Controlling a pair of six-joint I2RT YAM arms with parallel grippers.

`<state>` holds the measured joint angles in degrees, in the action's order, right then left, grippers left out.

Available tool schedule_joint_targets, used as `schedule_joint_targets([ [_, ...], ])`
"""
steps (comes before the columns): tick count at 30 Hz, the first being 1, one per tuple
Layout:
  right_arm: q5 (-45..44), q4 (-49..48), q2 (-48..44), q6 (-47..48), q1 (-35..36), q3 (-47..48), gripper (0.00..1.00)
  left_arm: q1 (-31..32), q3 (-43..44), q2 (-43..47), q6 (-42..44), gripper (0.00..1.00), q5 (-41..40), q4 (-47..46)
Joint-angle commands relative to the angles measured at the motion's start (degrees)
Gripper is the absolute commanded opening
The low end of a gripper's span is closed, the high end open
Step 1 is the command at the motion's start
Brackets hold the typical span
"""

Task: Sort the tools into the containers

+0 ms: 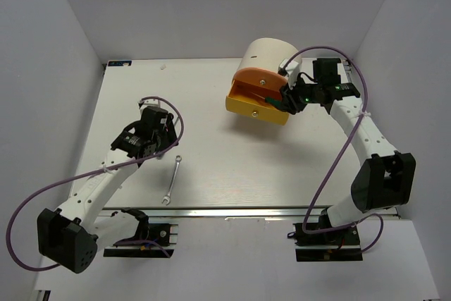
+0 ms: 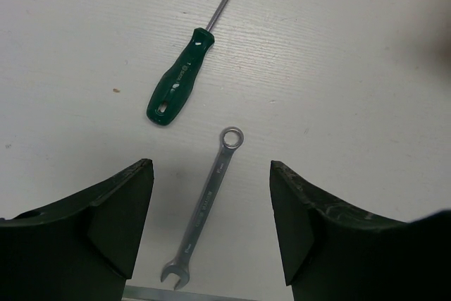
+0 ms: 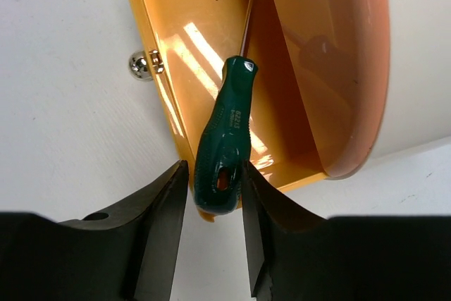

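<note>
Table (image 1: 211, 170) — screwdriver (image 3: 224, 147) half in yellow drawer (image 3: 184, 29)

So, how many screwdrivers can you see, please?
2. One screwdriver lies beside the wrench; a second screwdriver is in the right fingers, over the yellow drawer. More may be hidden.

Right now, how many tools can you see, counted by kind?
Green-handled screwdrivers: 2, the loose screwdriver on the table and the held screwdriver in the right claw, reaching into the yellow drawer
Silver wrench: 1
Total: 3
</note>
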<state>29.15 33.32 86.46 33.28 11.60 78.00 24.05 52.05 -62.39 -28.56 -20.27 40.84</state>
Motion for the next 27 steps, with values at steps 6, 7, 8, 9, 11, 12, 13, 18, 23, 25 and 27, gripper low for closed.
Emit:
schedule_joint_targets([
  [6,-0.32,-2.03,2.40,-3.31,-0.17,1.72,0.42,-0.32,-1.60,3.42,-1.15,0.77,0.32,1.08],
  [7,-0.49,-2.03,2.58,-3.39,-0.08,1.72,0.42,-0.32,-1.60,3.50,-1.15,0.77,0.32,1.08],
  [8,-0.58,-2.03,2.67,-3.57,-0.17,1.81,0.42,-0.32,-1.60,3.50,-1.15,0.77,0.23,1.17],
  [9,-0.76,-2.03,2.84,-3.66,-0.08,1.81,0.42,-0.32,-1.52,3.50,-1.15,0.77,0.23,1.17],
  [11,-1.46,-2.03,3.02,-3.83,0.01,1.72,0.41,-0.32,-1.43,3.50,-1.15,0.77,0.32,1.09],
  [12,-1.63,-2.21,3.10,-4.01,0.09,1.55,0.41,-0.32,-1.34,3.42,-1.15,0.77,0.23,1.08],
  [13,-2.25,-2.64,3.11,-4.10,0.18,1.54,0.40,-0.32,-1.34,3.42,-1.15,0.77,0.23,1.00],
  [18,-4.27,-3.70,3.02,-6.29,0.79,0.76,0.22,-0.32,-1.25,3.24,-1.15,0.77,0.50,0.56],
  [23,-6.47,-6.07,1.61,-9.28,0.97,-1.09,0.14,-0.32,-1.34,3.24,-1.24,0.77,0.58,0.38],
  [25,-6.12,-6.25,1.08,-9.28,1.15,-1.35,0.16,-0.32,-1.43,3.15,-1.24,0.77,0.67,0.21],
  [27,-5.77,-5.73,1.17,-8.41,1.32,-1.09,0.30,-0.32,-1.60,3.24,-1.24,0.77,0.76,0.12],
])
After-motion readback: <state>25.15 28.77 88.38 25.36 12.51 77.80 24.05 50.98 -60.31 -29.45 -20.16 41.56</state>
